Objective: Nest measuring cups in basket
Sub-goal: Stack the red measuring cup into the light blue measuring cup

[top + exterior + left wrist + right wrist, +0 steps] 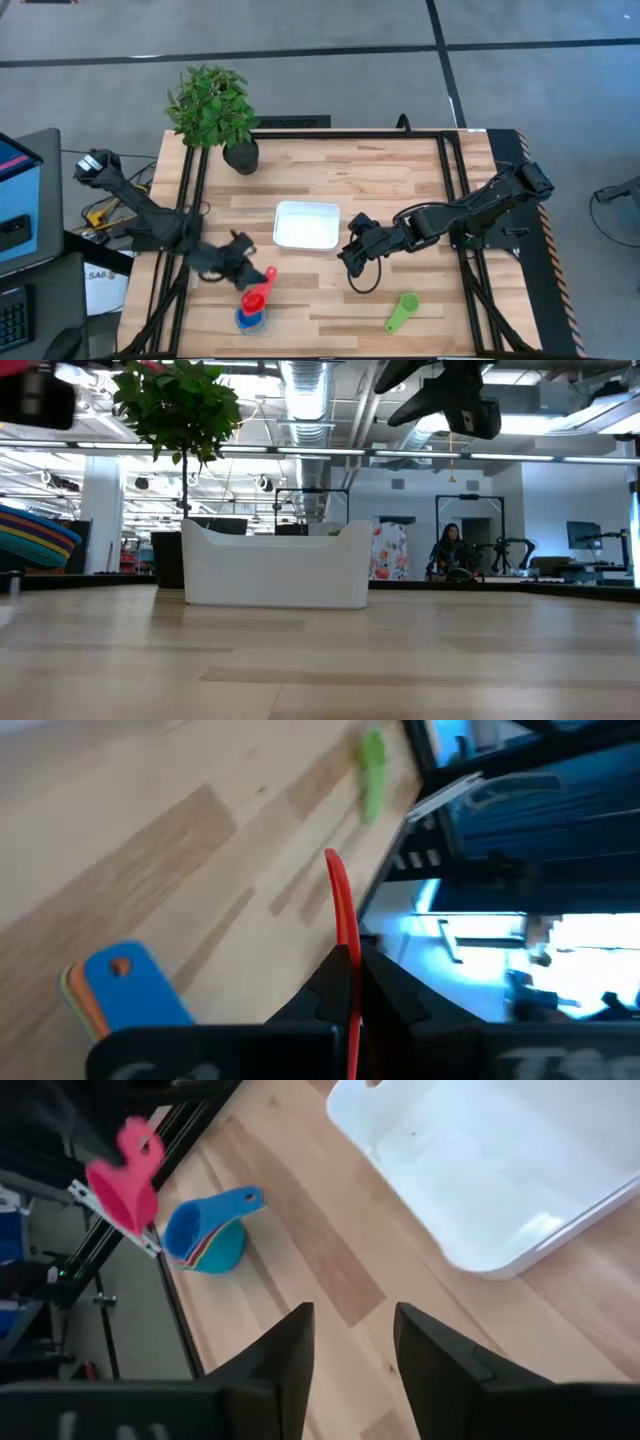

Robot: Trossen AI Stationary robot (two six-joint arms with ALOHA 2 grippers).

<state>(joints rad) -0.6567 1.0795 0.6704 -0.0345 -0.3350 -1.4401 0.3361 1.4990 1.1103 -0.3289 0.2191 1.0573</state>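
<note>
The left pincer (252, 281), clamped on the red cup (258, 295), hovers over the nested stack (251, 318), poised to drop it in, while the right pincer (352, 252) waits empty, half-open, beside the basket (306, 226).

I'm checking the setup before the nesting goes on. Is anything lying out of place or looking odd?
The green measuring cup lies alone near the table's front edge, apart from the nested stack. The white basket is empty. The left hand holds the red cup by its handle above the stack.
</note>
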